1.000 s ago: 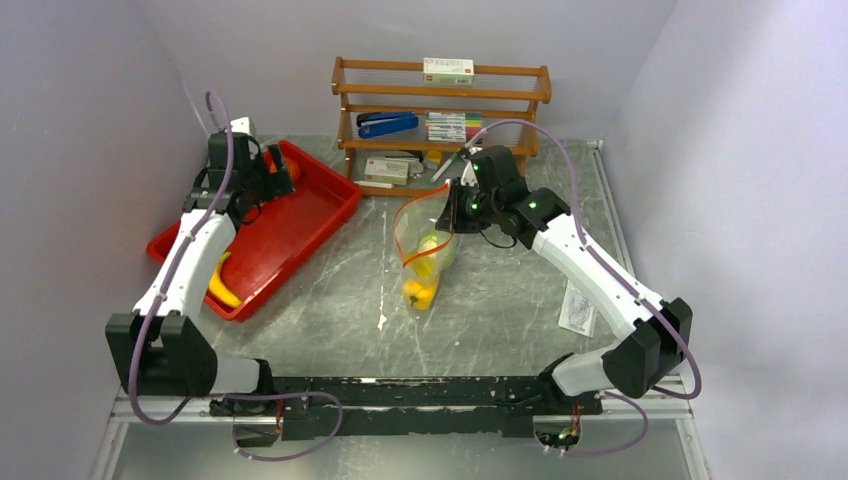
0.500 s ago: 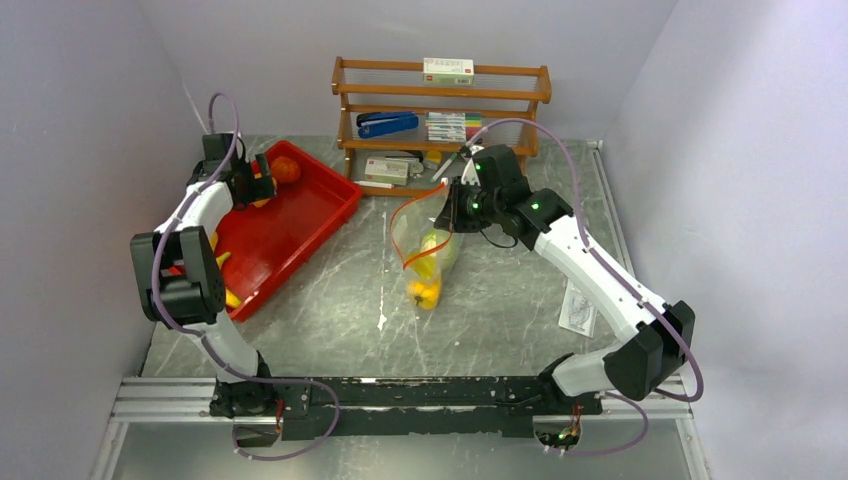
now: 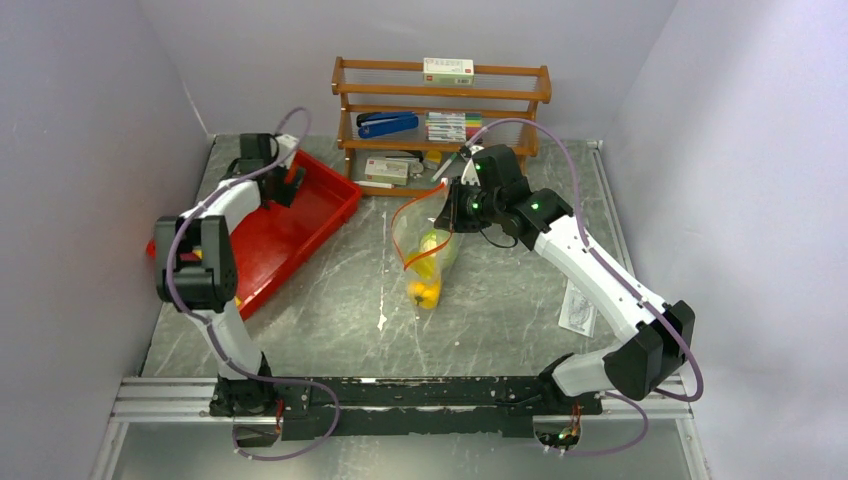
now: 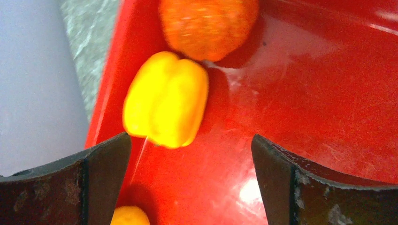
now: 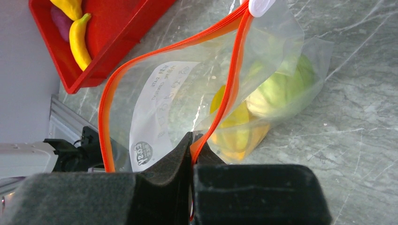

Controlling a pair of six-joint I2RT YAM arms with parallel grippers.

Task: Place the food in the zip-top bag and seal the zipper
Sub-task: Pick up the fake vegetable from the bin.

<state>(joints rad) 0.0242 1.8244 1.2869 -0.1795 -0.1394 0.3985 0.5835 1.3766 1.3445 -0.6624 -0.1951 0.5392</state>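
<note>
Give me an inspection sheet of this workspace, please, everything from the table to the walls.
Surface: grey marbled table, some white marks.
Job's things: zip-top bag mouth open, zipper unsealed, green and yellow food inside; yellow pepper, orange piece and banana lie in the red tray.
Clutter: wooden shelf with blue stapler; paper packet on the table.
Grippers: left jaws open over the tray; right jaws shut on the bag's mouth edge.
Cables: purple cable looped along each arm.
Surroundings: plain lilac walls.
</note>
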